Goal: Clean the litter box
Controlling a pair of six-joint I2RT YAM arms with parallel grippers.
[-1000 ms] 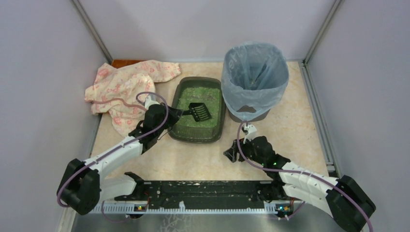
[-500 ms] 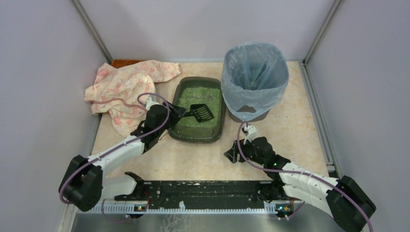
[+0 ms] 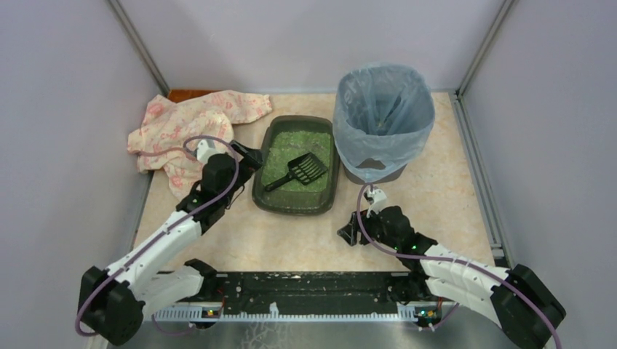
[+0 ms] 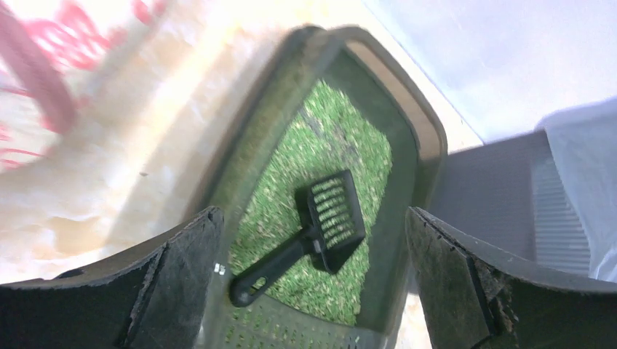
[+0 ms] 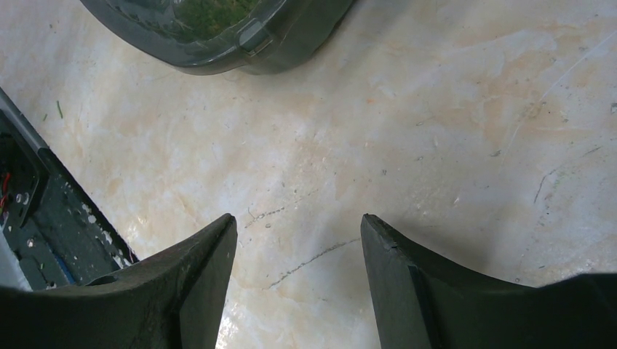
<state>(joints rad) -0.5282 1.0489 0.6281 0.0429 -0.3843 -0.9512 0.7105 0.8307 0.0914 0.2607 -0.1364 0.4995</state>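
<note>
Two tools both stand with jaws spread wide and nothing between them. The left tool (image 3: pixel 246 156) sits just beside the left rim of the litter box (image 3: pixel 294 209), near the middle of that side and clear of the scoop (image 3: pixel 297 173). The right tool (image 5: pixel 298 219) hangs over the bare surface (image 3: pixel 436 196), near the box's near-right corner.

The litter box rests mid-surface with its long axis running near to far, the near end angled slightly left. It holds green granular litter (image 3: pixel 291 145). The black slotted scoop lies on the litter, its head toward the far right and its handle pointing near-left. Just right of the box stands a bin (image 3: pixel 349 149) lined with a blue-grey bag; what is in it cannot be made out. A pink patterned cloth (image 3: pixel 185 131) lies crumpled at far left.
</note>
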